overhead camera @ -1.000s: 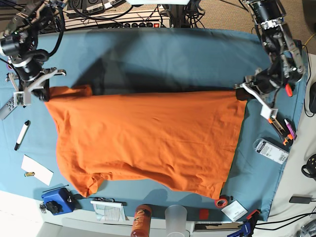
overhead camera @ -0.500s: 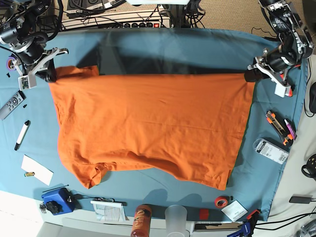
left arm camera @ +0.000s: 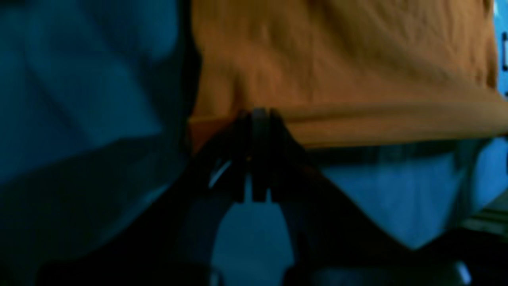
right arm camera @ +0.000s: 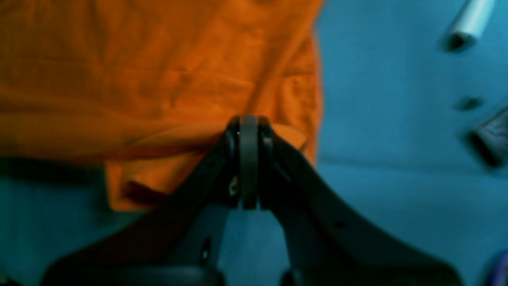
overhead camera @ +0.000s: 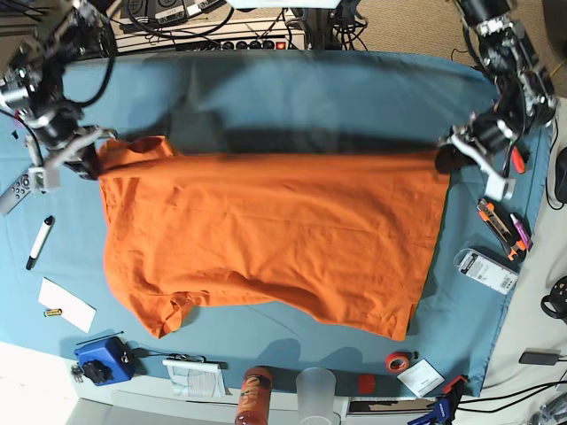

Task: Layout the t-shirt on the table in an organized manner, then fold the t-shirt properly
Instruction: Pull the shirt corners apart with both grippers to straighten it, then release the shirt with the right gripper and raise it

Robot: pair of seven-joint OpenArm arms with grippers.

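The orange t-shirt [overhead camera: 266,239] lies spread wide across the blue-teal table [overhead camera: 310,88], its far edge stretched taut between my two grippers. At the base view's right, my left gripper [overhead camera: 446,159] is shut on the shirt's far right corner. The left wrist view shows its jaws [left arm camera: 258,117] pinched on the folded hem of the t-shirt [left arm camera: 337,59]. On the left of the base view, my right gripper [overhead camera: 89,164] is shut on the far left corner by the sleeve. In the right wrist view its jaws [right arm camera: 248,125] clamp the cloth of the t-shirt [right arm camera: 139,79]. The near sleeve is bunched at front left.
A remote [overhead camera: 13,195], marker [overhead camera: 40,241], white card [overhead camera: 66,304] and blue device [overhead camera: 100,360] lie along the left side. An orange bottle [overhead camera: 255,394], plastic cup [overhead camera: 316,390] and red tape roll [overhead camera: 398,361] sit at the front edge. Utility knives [overhead camera: 500,226] and a packet [overhead camera: 485,270] lie at the right.
Both grippers carried the shirt's far edge toward the back of the table, then came a little way forward again. The shirt has shifted with them and stays taut.
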